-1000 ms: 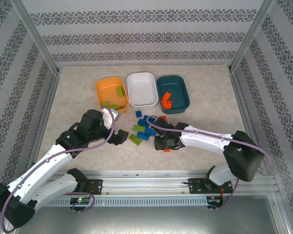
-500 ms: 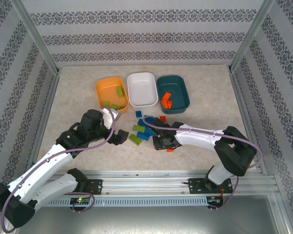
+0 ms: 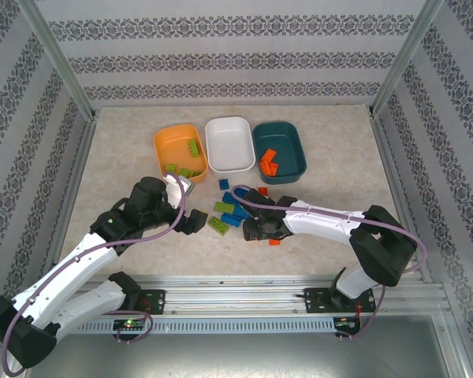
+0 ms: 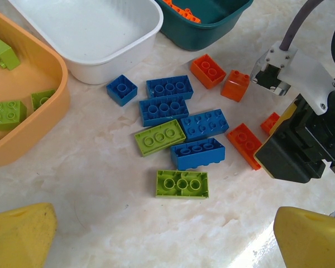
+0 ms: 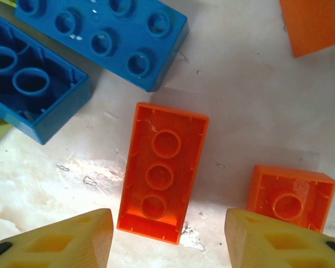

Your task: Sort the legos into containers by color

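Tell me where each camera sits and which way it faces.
Top external: above and behind the bases, looking down on the beige table, left gripper and right gripper.
Left wrist: on the left arm, facing down at loose plastic bricks; its yellow fingertips show in the bottom corners.
Right wrist: close above the table; its yellow fingertips flank a long orange upturned plastic brick.
Shared: both wrist views show that brick.

A beige marbled counter (image 3: 331, 197) is seen. An orange tub (image 3: 176, 128), a white tub (image 3: 229, 146) and a dark teal tub (image 3: 288, 150) are set on it side by side. Near them, loose on the counter, five blue bricks (image 4: 163, 109), two lime green bricks (image 4: 159, 137) and several orange-red bricks (image 4: 207, 71) are scattered. One long orange-red brick (image 5: 162, 172) is laid hollow side up.
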